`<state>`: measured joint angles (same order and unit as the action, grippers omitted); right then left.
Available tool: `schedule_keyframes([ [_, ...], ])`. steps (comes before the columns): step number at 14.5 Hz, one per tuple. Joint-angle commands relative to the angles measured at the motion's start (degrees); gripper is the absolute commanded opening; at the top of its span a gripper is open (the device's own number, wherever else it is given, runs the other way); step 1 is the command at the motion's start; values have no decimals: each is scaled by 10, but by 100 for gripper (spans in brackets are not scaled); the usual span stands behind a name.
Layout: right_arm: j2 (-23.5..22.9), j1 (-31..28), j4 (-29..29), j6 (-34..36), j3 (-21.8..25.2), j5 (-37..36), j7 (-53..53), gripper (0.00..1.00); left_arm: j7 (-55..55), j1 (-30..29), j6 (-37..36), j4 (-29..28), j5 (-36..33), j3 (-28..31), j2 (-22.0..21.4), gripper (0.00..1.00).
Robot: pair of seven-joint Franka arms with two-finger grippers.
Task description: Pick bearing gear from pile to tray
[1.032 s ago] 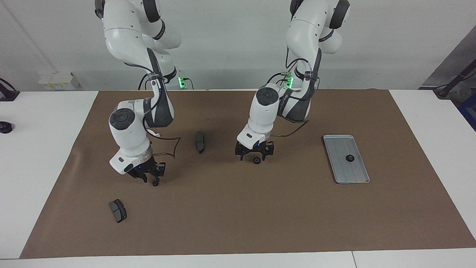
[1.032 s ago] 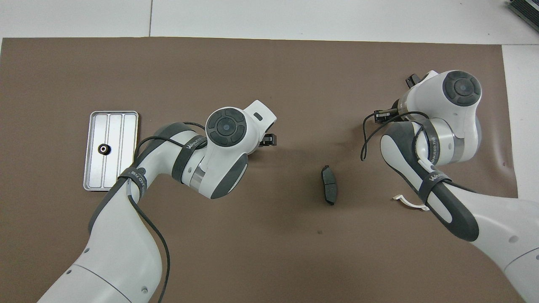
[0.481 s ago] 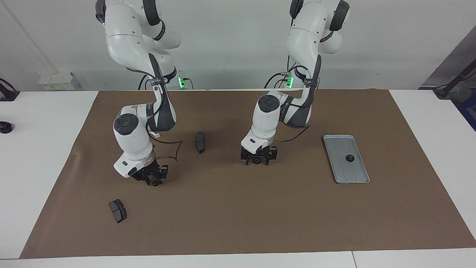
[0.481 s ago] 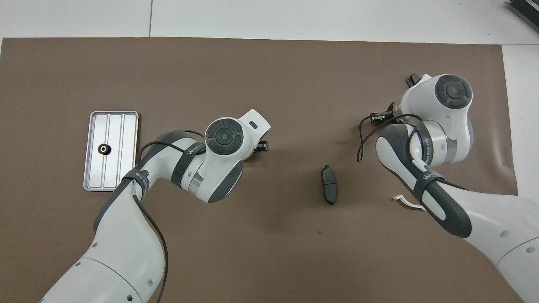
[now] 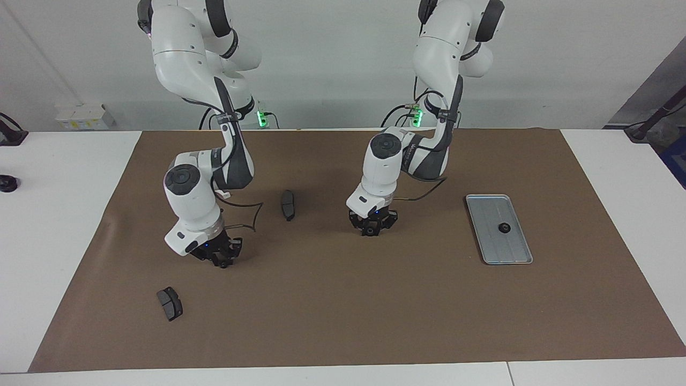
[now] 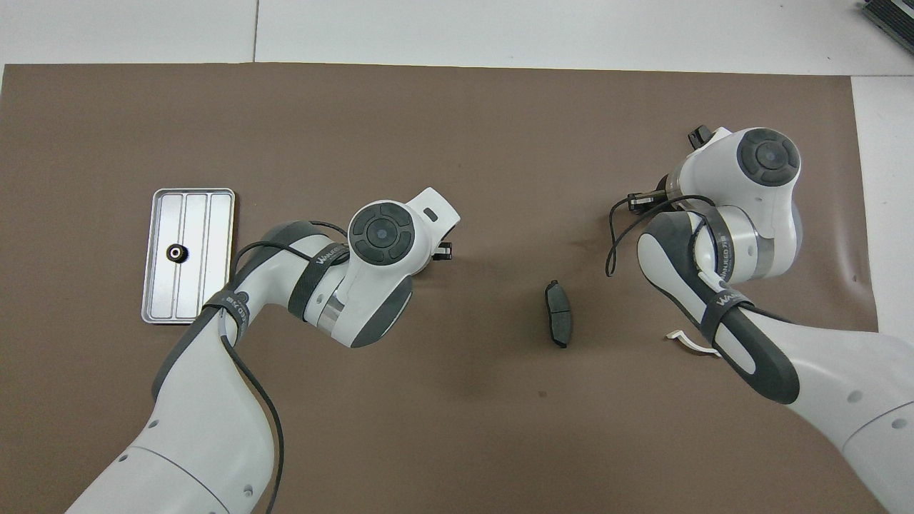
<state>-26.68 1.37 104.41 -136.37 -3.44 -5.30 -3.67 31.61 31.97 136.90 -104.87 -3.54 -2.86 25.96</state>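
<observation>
Facing view: my right tool (image 5: pixel 221 261) has dropped onto a gear (image 5: pixel 223 264) and pinched it on the worktop; my left tool (image 5: pixel 372 229) likewise has closed on its gear (image 5: pixel 370 231). Both look ready to lift. The tray (image 5: pixel 514 252) holds one gear (image 5: pixel 503 227). Arm straps' lettering is readable.

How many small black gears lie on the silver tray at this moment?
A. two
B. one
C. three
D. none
B. One gear lies on the tray, near its middle. The overhead view shows the same. The left gripper and the right gripper are both low over the brown mat, away from the tray.
</observation>
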Motion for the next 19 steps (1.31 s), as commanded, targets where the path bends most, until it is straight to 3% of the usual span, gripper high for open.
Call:
schedule_keyframes([
  [1, 0, -7, 4, -14, -4, 4, 12, 0, -1, 5, -22, -21, -3, 0, -12, 14],
  [3, 7, -5, -4, -3, -4, 5, 10, 0, -2, 1, -28, -17, -2, 0, -12, 0],
  [8, 84, 3, -9, 76, -12, 5, -84, 0, -18, -67, -81, 72, 4, 1, 1, 0],
  [12, 105, 20, -47, 146, -76, 18, -208, 0, -114, -160, -103, 73, 40, 0, -14, 0],
  [16, 95, 115, -60, 110, -79, 18, -330, 0, -261, -250, -146, 51, 57, 0, -42, 0],
  [19, 58, 172, -74, 38, -79, 17, -403, 0, -354, -298, -174, 6, 57, 0, -75, 0],
])
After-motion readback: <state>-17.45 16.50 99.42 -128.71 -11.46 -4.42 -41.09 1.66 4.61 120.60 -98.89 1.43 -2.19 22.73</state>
